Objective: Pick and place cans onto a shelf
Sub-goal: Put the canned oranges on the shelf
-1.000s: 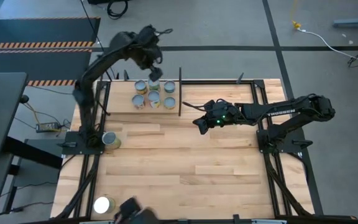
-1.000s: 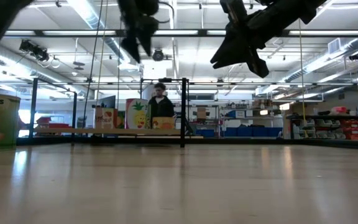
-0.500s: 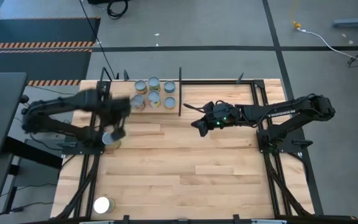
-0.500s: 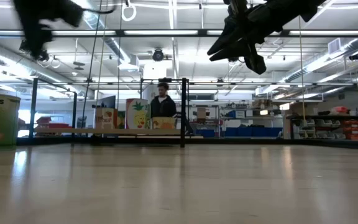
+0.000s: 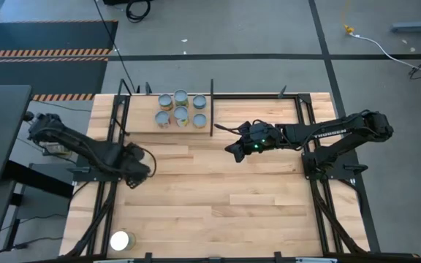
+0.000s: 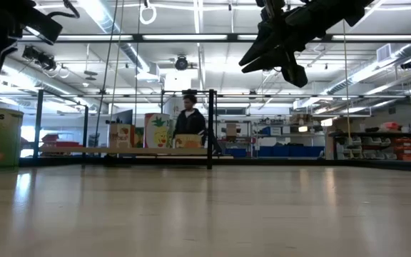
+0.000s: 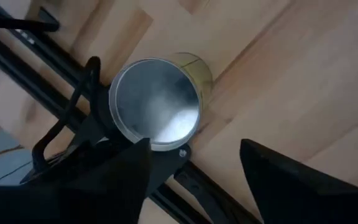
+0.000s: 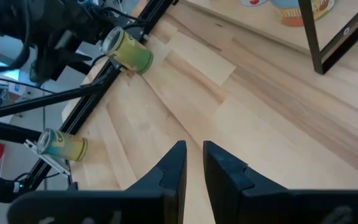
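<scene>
At the left edge of the wooden surface the left hand hangs low over a can that stands beside the black frame rail; from above the arm hides this can, and only the wrist views show its grey lid, with the hand's fingers spread wide and grasping nothing. Nearer, at the front left corner, another can glares white, its label partly readable. On the shelf at the far left-centre stand six cans in two rows, partly screened by black rods. Right of the shelf the right hand hovers above bare wood, fingers nearly closed and empty. A person stands beyond the surface.
</scene>
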Tool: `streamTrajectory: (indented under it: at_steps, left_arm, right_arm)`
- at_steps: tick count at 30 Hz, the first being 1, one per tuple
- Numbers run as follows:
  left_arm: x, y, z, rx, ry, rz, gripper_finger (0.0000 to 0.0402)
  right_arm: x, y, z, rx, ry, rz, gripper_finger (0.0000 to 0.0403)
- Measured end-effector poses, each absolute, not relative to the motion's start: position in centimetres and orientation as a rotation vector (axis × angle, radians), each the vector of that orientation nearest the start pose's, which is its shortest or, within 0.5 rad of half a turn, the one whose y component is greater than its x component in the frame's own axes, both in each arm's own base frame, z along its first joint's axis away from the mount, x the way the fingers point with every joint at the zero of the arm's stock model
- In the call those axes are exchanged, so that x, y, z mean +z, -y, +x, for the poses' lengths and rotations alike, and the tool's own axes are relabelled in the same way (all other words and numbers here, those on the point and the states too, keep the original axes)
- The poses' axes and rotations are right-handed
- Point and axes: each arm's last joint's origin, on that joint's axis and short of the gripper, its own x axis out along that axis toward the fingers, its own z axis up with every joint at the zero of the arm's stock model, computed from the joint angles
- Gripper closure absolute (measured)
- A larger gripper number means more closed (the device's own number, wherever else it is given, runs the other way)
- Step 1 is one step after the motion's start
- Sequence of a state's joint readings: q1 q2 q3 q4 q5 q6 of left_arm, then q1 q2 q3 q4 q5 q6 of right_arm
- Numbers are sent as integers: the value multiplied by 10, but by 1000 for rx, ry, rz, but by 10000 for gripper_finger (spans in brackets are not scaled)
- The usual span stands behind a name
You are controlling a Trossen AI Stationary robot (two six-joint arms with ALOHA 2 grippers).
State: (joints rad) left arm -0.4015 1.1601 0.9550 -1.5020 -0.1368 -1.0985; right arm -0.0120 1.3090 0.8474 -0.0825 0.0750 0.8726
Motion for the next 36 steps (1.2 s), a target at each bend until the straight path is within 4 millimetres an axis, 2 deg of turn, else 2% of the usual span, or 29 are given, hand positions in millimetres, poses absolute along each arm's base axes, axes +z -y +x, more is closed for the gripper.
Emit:
streamTrajectory:
  at_steps: [12, 17, 22, 27, 30, 36]
  left_arm:
    - [223, 77, 171, 795, -1625, -175, 239]
    - [207, 80, 179, 799, -1677, -90, 252]
    - [189, 73, 167, 822, -1720, -69, 250]
    - [185, 74, 159, 825, -1730, 37, 265]
    - [185, 75, 160, 816, -1722, 35, 293]
    - [186, 75, 160, 778, -1733, 55, 384]
  right_arm:
    - [252, 5, 280, -320, -481, 831, 343]
    - [252, 1, 280, -307, -487, 827, 343]
    - [252, -4, 280, -291, -495, 823, 343]
    - [252, -5, 280, -288, -496, 822, 343]
    - [252, -4, 280, -293, -493, 822, 343]
    - [252, -1, 280, -306, -486, 823, 343]
